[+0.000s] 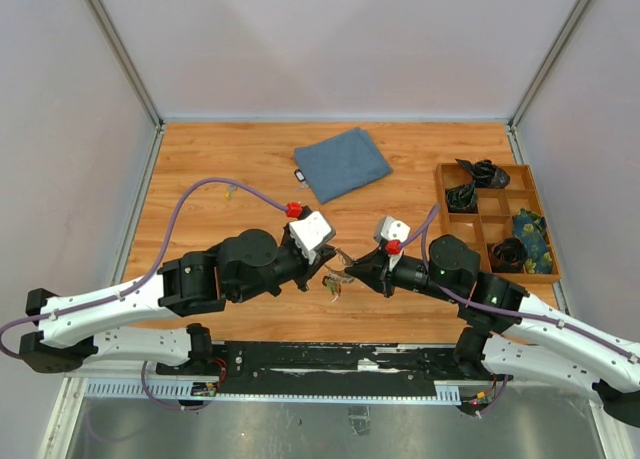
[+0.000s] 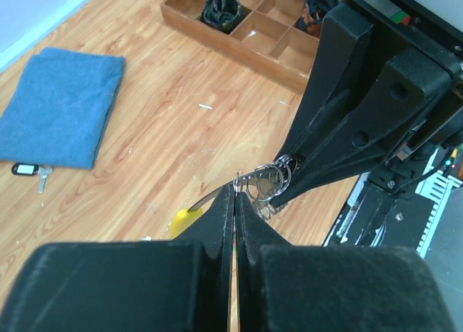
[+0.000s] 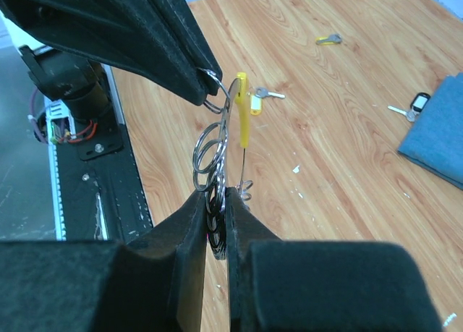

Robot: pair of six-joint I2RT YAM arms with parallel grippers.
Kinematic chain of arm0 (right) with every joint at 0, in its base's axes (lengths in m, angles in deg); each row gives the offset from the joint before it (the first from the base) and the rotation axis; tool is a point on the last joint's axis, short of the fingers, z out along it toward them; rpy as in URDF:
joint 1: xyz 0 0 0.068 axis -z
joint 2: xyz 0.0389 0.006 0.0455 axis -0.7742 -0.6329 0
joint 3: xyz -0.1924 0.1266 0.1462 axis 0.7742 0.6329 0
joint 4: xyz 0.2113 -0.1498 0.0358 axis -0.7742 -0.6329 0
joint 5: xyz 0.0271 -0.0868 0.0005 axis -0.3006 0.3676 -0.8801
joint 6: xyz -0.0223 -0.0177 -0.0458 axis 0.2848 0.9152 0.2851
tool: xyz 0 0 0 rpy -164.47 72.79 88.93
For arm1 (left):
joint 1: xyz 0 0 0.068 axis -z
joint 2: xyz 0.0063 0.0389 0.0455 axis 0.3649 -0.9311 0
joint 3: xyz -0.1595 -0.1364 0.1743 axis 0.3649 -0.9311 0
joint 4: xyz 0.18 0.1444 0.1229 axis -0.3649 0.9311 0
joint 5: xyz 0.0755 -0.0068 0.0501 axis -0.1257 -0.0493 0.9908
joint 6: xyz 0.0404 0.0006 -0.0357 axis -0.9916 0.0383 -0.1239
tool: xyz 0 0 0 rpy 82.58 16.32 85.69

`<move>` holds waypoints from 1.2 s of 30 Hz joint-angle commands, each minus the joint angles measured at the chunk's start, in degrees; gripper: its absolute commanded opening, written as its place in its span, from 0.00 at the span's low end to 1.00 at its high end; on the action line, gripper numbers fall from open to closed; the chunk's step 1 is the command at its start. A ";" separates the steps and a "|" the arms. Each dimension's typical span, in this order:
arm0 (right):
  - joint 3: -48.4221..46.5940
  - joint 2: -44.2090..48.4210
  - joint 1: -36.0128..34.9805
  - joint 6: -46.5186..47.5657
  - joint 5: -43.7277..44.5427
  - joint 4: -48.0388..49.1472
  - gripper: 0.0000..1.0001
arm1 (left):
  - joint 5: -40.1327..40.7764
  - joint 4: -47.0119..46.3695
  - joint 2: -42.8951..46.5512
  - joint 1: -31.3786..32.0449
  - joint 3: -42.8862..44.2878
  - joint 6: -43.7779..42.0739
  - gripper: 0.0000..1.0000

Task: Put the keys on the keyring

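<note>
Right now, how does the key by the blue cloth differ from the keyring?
The key lies flat on the table; the keyring hangs in mid-air, pinched between the left gripper and right gripper. The key is one straight piece with a black tag; the keyring is looped wire. Both are metal.

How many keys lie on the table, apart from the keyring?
3: a black-tagged key beside the blue cloth, a yellow-headed key farther out, a yellow-tagged key near the keyring. Others may be hidden.

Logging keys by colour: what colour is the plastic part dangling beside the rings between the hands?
Yellow; the plastic part shows best in right wrist view.
</note>
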 commanded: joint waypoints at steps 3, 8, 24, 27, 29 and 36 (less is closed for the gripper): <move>-4.32 1.09 -2.57 5.51 6.67 -1.85 0.01 | 2.65 2.98 -1.98 0.39 2.26 1.42 0.01; -5.60 1.11 -4.39 8.70 10.22 -4.91 0.01 | 4.23 3.62 -2.51 0.39 2.66 1.81 0.00; -8.81 -4.04 -12.16 13.89 16.56 -8.50 0.01 | 6.94 4.26 -3.06 0.39 3.32 2.06 0.00; -9.10 -4.80 -13.32 14.48 17.62 -8.55 0.01 | 7.20 4.49 -3.24 0.39 3.26 2.15 0.00; -9.31 -5.13 -13.73 14.73 17.94 -8.70 0.01 | 7.55 4.71 -3.42 0.39 3.27 2.23 0.01; -9.19 -4.44 -14.54 15.04 18.89 -9.13 0.01 | 8.67 5.58 -4.13 0.43 3.33 2.24 0.01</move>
